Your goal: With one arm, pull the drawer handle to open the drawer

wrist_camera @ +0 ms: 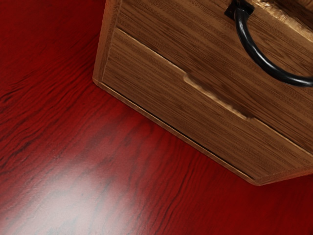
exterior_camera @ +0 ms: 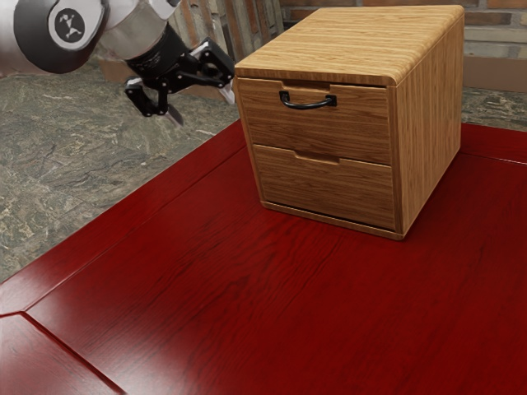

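A wooden cabinet (exterior_camera: 362, 107) with two drawers stands on the red table (exterior_camera: 247, 313). Its top drawer (exterior_camera: 317, 123) carries a black curved handle (exterior_camera: 308, 101), and that drawer front sits flush with the cabinet. The lower drawer (exterior_camera: 325, 188) has only a notch at its top edge. My black gripper (exterior_camera: 200, 96) hovers in the air toward the exterior view's left of the cabinet, at about the handle's height, apart from it, open with nothing between its fingers. From the wrist, the handle (wrist_camera: 264, 54) and lower drawer (wrist_camera: 195, 122) are seen close ahead.
The red table stretches wide in front of the cabinet. Beyond its far edge lies a stone-patterned floor (exterior_camera: 74, 164), with a brick wall (exterior_camera: 494, 16) behind the cabinet.
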Available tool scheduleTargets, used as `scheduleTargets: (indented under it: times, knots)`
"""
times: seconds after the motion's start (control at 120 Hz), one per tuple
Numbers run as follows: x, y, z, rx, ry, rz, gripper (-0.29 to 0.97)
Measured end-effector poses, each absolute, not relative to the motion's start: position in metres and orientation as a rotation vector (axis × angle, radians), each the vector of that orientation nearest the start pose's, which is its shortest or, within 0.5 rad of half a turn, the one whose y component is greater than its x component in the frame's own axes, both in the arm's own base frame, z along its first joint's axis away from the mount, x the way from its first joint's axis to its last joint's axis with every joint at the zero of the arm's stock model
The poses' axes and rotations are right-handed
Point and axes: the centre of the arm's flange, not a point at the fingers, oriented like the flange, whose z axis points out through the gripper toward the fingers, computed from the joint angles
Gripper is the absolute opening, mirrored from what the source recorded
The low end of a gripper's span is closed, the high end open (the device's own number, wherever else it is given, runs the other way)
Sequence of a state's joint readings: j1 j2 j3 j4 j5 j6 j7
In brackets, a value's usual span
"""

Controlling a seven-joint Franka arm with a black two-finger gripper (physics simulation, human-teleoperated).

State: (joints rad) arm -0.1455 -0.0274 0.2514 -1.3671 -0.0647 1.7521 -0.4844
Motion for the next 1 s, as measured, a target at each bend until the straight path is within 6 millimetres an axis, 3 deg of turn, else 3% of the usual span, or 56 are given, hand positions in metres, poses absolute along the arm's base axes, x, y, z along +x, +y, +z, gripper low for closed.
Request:
scheduleTargets:
  times: [0.192, 0.383, 0.592, 0.725, 1.0]
  knots:
    - [0.628, 0.05, 0.71, -2.985, -1.327, -0.9, 0.68]
    - [0.667, 0.054, 0.684, -2.868, -1.664, -1.11, 0.68]
    - [0.667, 0.053, 0.68, -2.756, -1.987, -1.145, 0.68]
    - [0.666, 0.067, 0.679, -2.654, -2.165, -1.149, 0.68]
    - [0.667, 0.066, 0.68, -2.538, -2.395, -1.128, 0.68]
